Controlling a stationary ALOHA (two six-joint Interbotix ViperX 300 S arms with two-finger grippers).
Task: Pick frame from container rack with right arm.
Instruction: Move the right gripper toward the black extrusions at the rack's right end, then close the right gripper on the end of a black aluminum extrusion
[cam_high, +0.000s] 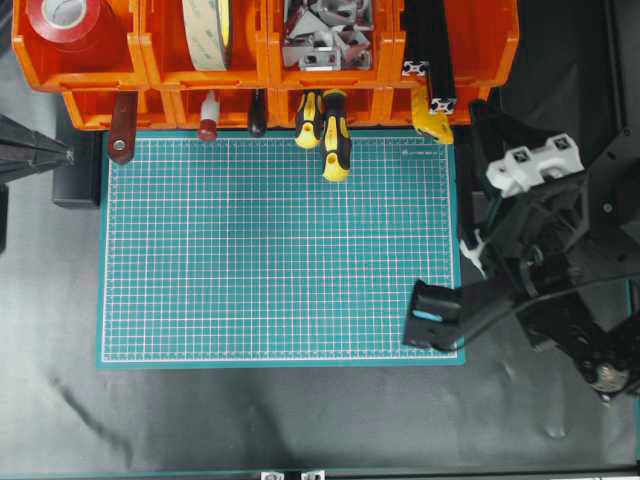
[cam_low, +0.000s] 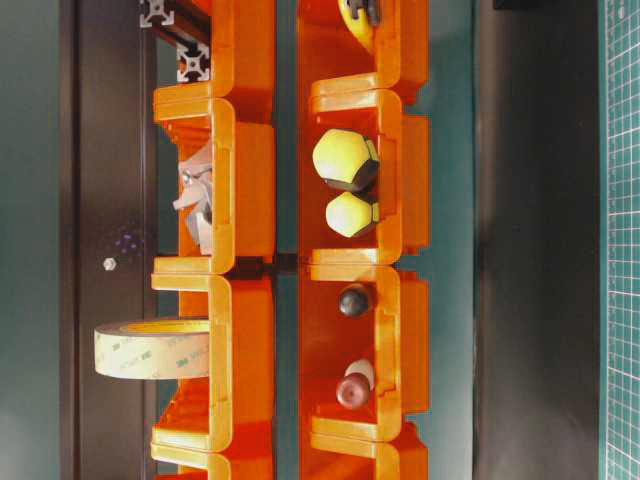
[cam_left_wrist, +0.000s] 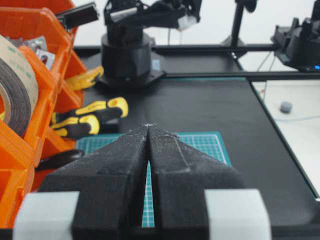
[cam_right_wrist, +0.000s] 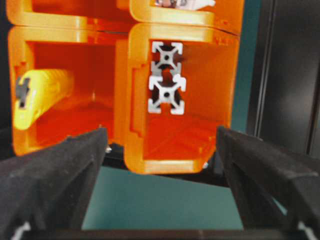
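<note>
Two black frames (cam_high: 430, 55) lie side by side in the upper right bin of the orange container rack (cam_high: 150, 70). In the right wrist view their silver-edged square ends (cam_right_wrist: 167, 75) are stacked, facing me inside the bin (cam_right_wrist: 210, 35). The ends also show in the table-level view (cam_low: 193, 62). My right gripper (cam_right_wrist: 161, 135) stands wide open short of the rack with nothing between its fingers. Overhead it is off the mat's top right corner (cam_high: 487, 118). My left gripper (cam_left_wrist: 148, 127) is shut and empty at the left edge (cam_high: 66, 155).
A green cutting mat (cam_high: 280, 250) lies in front of the rack. Yellow-and-black screwdrivers (cam_high: 335, 135) jut from a lower bin over the mat. A yellow-handled tool (cam_right_wrist: 40, 95) sits in the bin below the frames. Tape rolls (cam_high: 210, 30) and metal brackets (cam_high: 325, 35) fill the upper bins.
</note>
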